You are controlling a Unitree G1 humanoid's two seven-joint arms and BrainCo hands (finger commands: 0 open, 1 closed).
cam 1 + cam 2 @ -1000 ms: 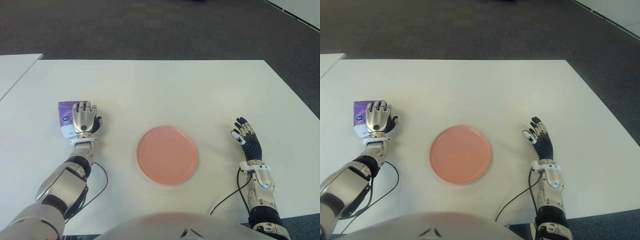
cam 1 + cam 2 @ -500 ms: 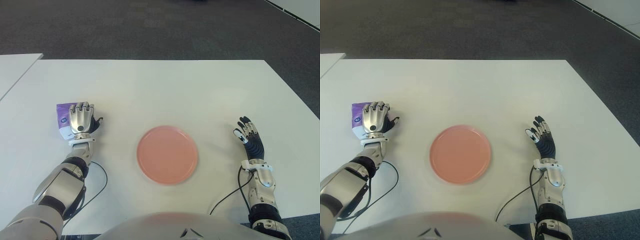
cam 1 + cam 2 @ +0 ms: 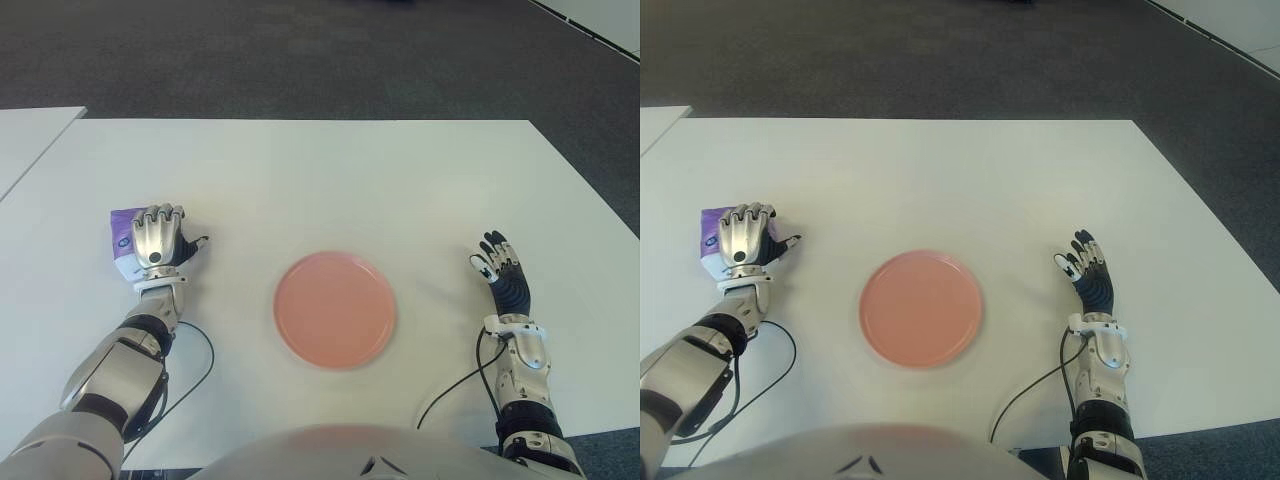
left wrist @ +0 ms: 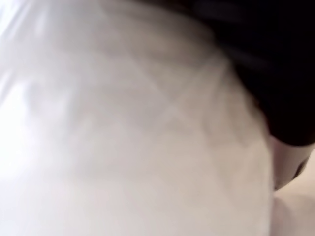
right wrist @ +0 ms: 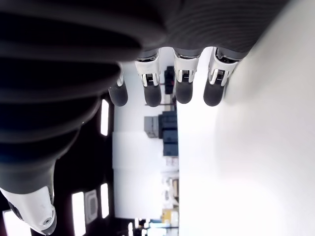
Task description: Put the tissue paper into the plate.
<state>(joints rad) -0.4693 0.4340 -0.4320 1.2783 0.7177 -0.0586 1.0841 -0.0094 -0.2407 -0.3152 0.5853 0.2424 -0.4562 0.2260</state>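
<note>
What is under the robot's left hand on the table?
A purple and white tissue pack lies under the left hand, whose fingers curl over it. Most of the pack is covered, so whether it is gripped can't be seen.

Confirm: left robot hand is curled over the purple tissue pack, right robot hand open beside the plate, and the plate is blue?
Not quite: the plate is pink, not blue, as the left eye view shows. The rest holds: the left robot hand is curled over the purple tissue pack, and the right robot hand is open, to the right of the plate.
</note>
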